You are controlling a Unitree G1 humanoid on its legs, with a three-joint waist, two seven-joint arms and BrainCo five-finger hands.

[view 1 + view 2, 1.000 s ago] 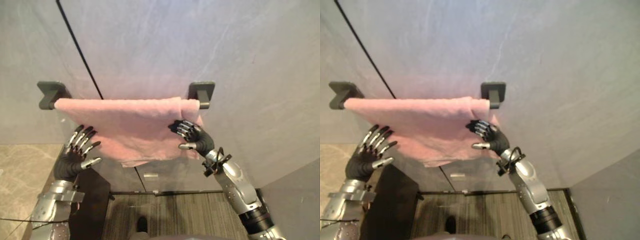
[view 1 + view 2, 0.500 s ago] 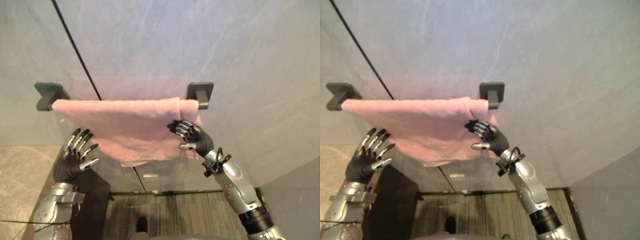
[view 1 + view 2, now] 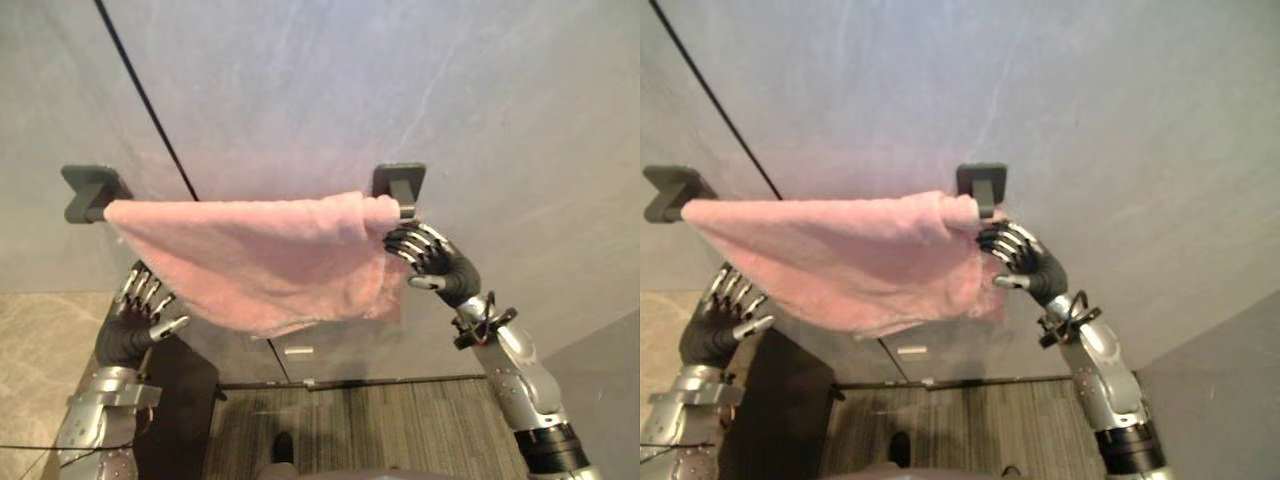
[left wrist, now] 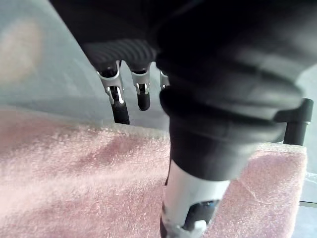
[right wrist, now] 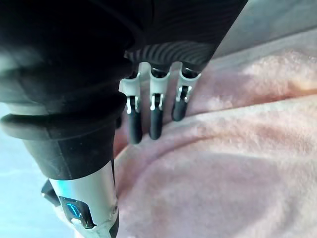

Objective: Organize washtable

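A pink towel hangs over a rail between two dark brackets, one on the left and one on the right, on a grey wall. My right hand is at the towel's right edge, just below the right bracket. It is open, with straight fingers resting against the cloth. My left hand is low under the towel's left corner, also open. Its fingertips reach up behind the towel's lower edge.
A thin dark seam runs down the wall behind the rail. A dark cabinet stands low on the left beside beige floor tiles. Striped grey flooring lies below the towel.
My right hand has slid right, from the towel's front to its edge by the right bracket. The towel's lower part has bunched and swung. My left hand has barely moved, its fingertips now behind the hem.
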